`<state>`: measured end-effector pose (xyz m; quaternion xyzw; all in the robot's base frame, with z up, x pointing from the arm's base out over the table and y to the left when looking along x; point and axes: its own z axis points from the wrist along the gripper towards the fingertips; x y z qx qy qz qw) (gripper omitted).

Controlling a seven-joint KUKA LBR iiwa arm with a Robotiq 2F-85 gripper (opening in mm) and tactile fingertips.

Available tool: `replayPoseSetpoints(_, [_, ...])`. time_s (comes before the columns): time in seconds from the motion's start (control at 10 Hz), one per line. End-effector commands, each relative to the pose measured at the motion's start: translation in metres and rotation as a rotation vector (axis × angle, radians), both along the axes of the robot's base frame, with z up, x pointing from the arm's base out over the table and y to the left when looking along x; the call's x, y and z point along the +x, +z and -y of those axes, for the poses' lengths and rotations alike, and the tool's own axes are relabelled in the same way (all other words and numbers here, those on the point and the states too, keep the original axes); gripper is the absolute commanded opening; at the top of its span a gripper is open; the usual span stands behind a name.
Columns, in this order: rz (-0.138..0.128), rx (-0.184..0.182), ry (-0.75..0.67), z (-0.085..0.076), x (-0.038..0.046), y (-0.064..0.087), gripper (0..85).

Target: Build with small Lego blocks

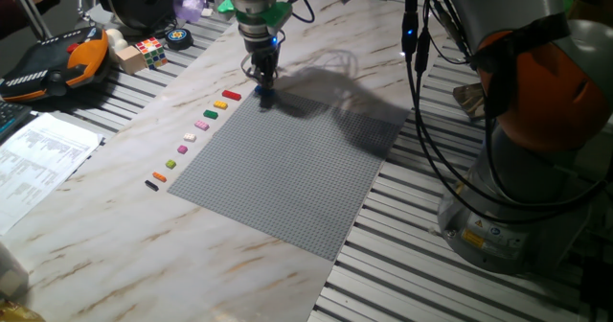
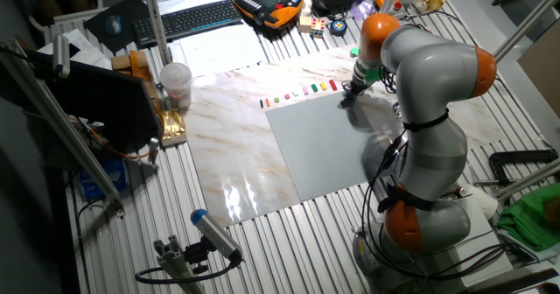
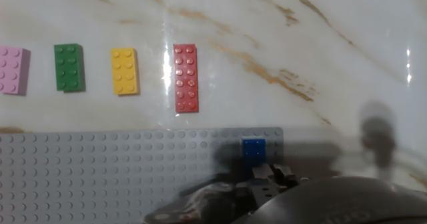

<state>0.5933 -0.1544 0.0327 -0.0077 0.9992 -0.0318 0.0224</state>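
Note:
My gripper [image 1: 265,92] stands low over the far corner of the grey baseplate [image 1: 287,169]. In the hand view a small blue brick [image 3: 253,149] sits on the baseplate [image 3: 100,177] near that corner, just beyond my blurred fingertips [image 3: 261,174]. Their gap is closed. A row of small Lego blocks lies on the marble beside the plate's edge: red [image 3: 186,77], yellow [image 3: 125,71], green [image 3: 69,67] and pink [image 3: 13,69]. The fixed view shows the row running on from red [image 1: 232,96] to orange [image 1: 159,176] and black [image 1: 150,184].
A puzzle cube [image 1: 150,49] and an orange-black pendant [image 1: 57,63] lie at the far left. Papers [image 1: 38,154] lie left of the marble. Black cables [image 1: 431,121] hang on the right by the robot base [image 1: 536,121]. A keyboard [image 2: 188,18] and a cup [image 2: 175,82] stand further off.

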Motion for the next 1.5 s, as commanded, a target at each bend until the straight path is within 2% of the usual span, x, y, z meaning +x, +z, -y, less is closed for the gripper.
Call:
replayPoseSetpoints(0.0, [0.001,0.001,0.000,0.000,-0.0005,-0.002,0.7])
replayPoseSetpoints(0.3, [0.003,0.002,0.000,-0.001,0.0003,-0.004,0.7])
replayPoseSetpoints(0.9, [-0.019,-0.006,0.005,0.000,0.0033,0.011,0.7])
replayPoseSetpoints(1.4, [-0.015,-0.008,-0.005,-0.003,0.0067,0.015,0.7])
